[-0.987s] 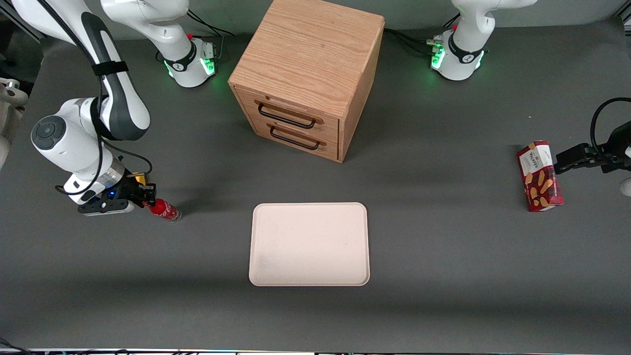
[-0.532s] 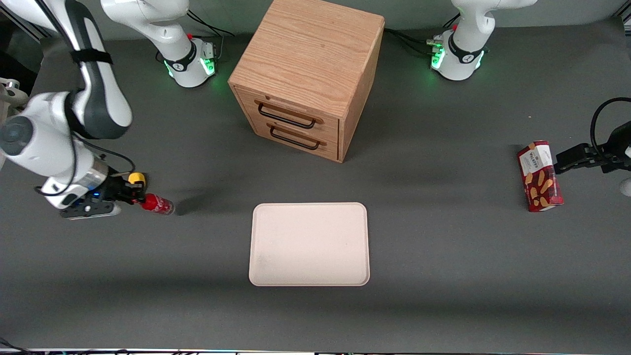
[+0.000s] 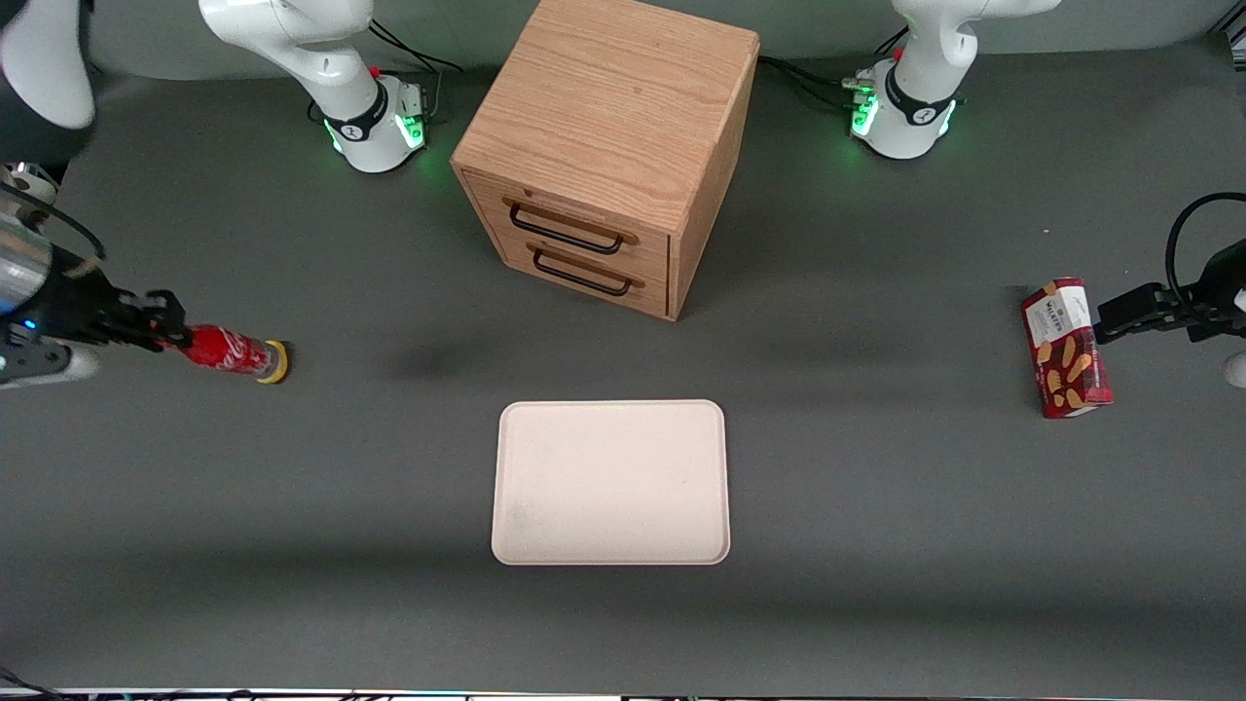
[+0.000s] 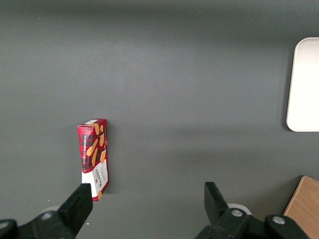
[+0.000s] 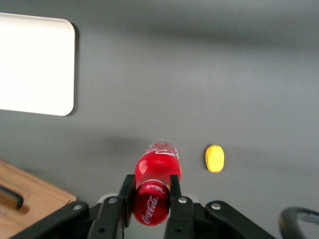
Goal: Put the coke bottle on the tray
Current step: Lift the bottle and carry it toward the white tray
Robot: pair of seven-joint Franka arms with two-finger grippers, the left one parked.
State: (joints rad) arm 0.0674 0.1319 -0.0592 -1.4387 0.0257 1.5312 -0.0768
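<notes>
Tray (image 3: 610, 482) lies well off toward the parked arm's end from the tool (image 3: 170, 333), which grips the coke bottle (image 3: 226, 350) by its cap, lifted above the table (image 3: 876, 506).

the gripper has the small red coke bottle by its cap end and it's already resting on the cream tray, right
Not quite. The gripper does hold the small red coke bottle at its cap end, but it is off the pale cream rectangular tray, toward the working arm's end of the table, as the front view shows.
</notes>
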